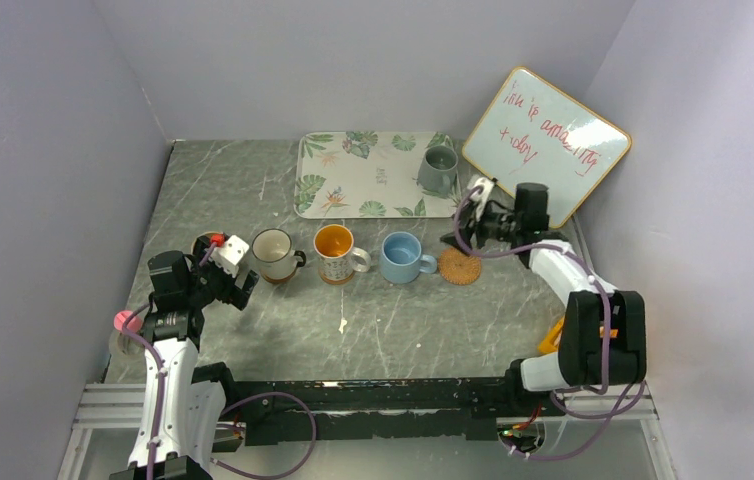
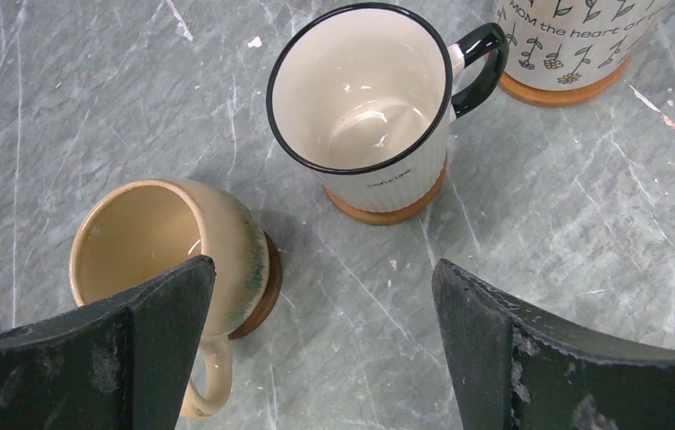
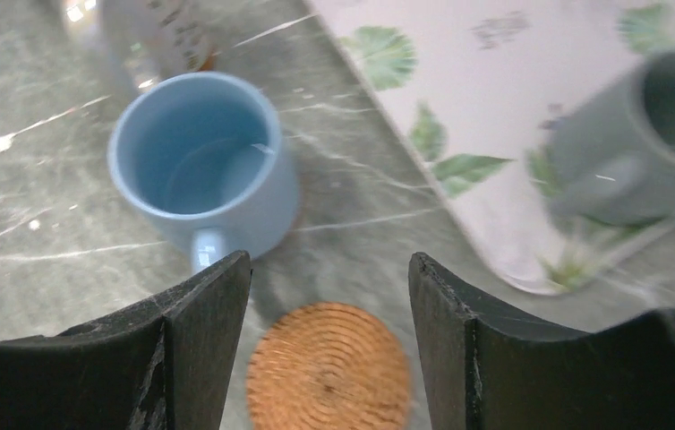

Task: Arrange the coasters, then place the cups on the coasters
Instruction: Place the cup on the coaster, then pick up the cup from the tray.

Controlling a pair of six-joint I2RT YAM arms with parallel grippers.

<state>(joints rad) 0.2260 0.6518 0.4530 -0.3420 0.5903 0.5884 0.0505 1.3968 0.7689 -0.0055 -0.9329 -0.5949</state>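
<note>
Last cup to go! The woven coaster [image 3: 329, 367], a coiled rattan disc, lies bare on the marbled table [image 2: 540, 224] at the end of the row. It sits directly beneath the right pincer [image 3: 329, 269], whose jaws stand apart with nothing between them. Just beside it is the glossy light blue cup [image 3: 200, 161].

The left pincer [image 2: 323, 269] hovers spread wide, gripping nothing. Below it, the glazed tan cup [image 2: 164, 242], the ribbed white cup [image 2: 361, 98] with its black rim and the flower-printed cup [image 2: 576, 36] each rest on smooth wooden discs.

Next, judging by the layout, the right arm must fetch the matte grey-green cup [image 3: 638, 134] from the leaf-print tray [image 3: 459, 81].
</note>
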